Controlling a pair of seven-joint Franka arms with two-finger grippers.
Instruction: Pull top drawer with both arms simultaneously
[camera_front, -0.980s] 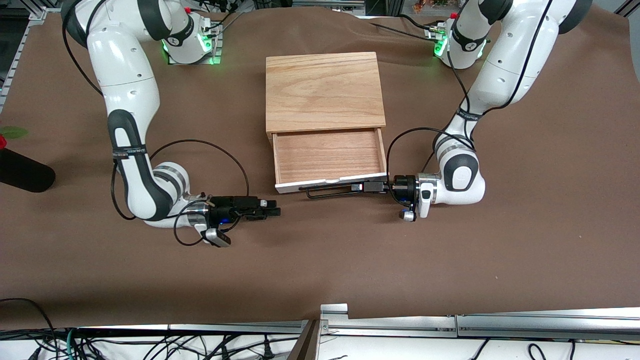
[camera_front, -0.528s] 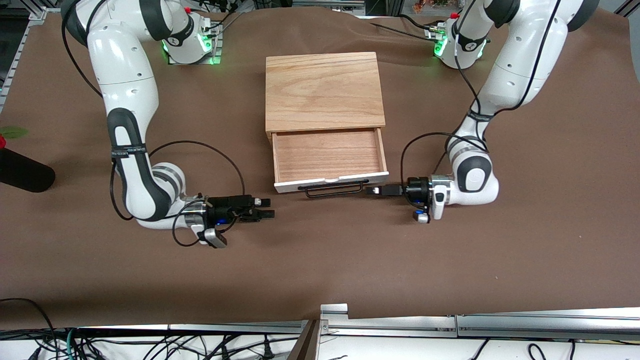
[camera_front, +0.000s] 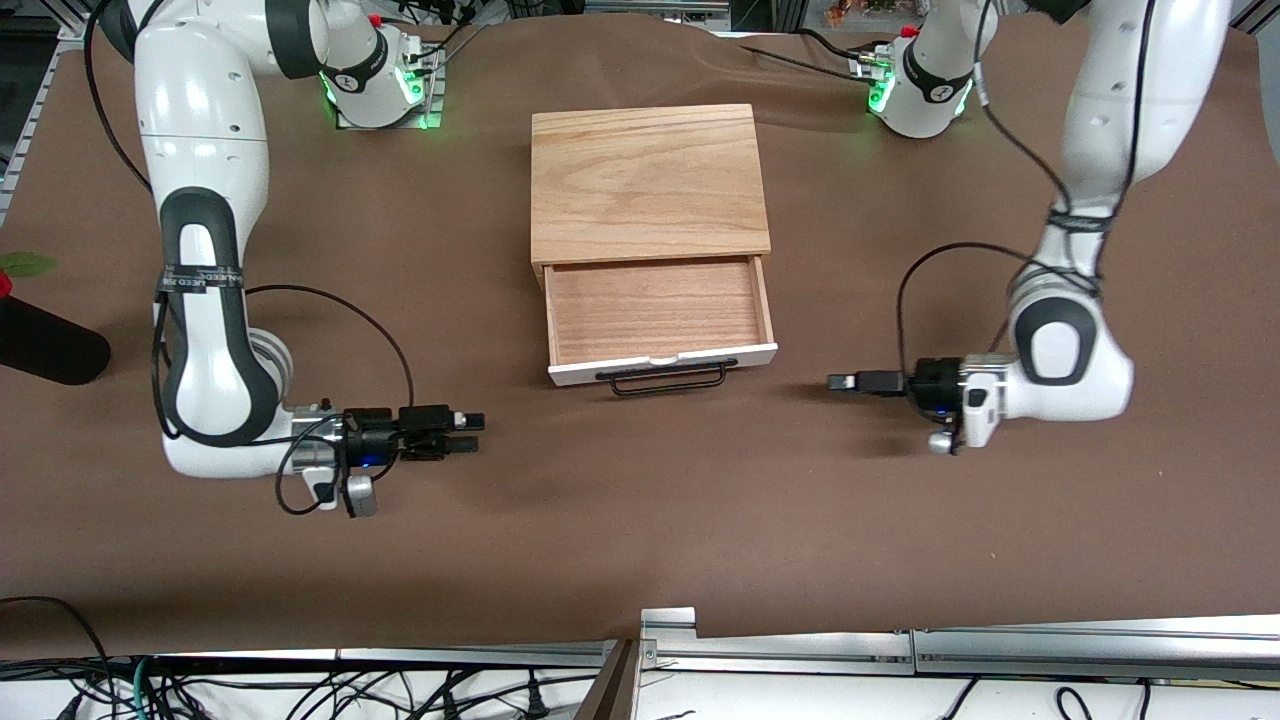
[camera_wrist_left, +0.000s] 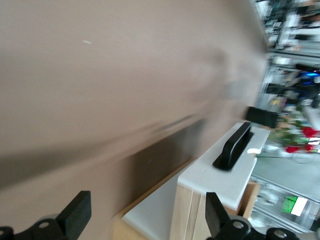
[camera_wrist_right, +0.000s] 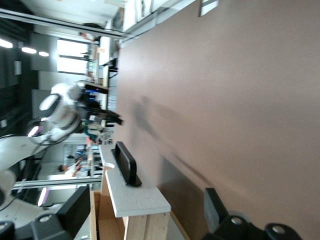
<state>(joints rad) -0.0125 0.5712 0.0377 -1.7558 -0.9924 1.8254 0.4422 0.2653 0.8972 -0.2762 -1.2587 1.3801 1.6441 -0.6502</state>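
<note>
The left gripper (camera_front: 838, 381) hangs low over the brown table (camera_front: 640, 520), toward the left arm's end, its fingers (camera_wrist_left: 75, 214) spread with nothing between them. It points at the drawer (camera_front: 660, 312) from the side, well apart from the handle (camera_front: 667, 378), with bare cloth between the two. In the left wrist view the white drawer front (camera_wrist_left: 220, 175) and its black handle (camera_wrist_left: 234, 146) show above the right-hand fingertip, farther off.

The right gripper (camera_front: 470, 434) is low over the table toward the right arm's end, also spread and holding nothing, its fingers (camera_wrist_right: 75, 210) wide in the right wrist view. It too points toward the drawer and is well apart from it. That view shows the drawer front (camera_wrist_right: 132, 192) with the handle (camera_wrist_right: 125, 162) standing off it, and the left gripper (camera_wrist_right: 107, 116) farther off.

The drawer is pulled out of the cabinet (camera_front: 650, 182), which sits midway along the table, nearer the edge where the bases stand. Its reddish wooden inside is bare, and its white front faces the front camera with the wire handle lying along it.

From the drawer front to the near edge of the table the cloth is open. A metal rail (camera_front: 900, 640) runs along that near edge, with cables (camera_front: 250, 690) below it. A dark object (camera_front: 45, 340) with a red and green bit on it lies at the edge of the table past the right arm (camera_front: 205, 300). The left arm (camera_front: 1080, 300) reaches down from its base (camera_front: 925, 85) at the far edge.
</note>
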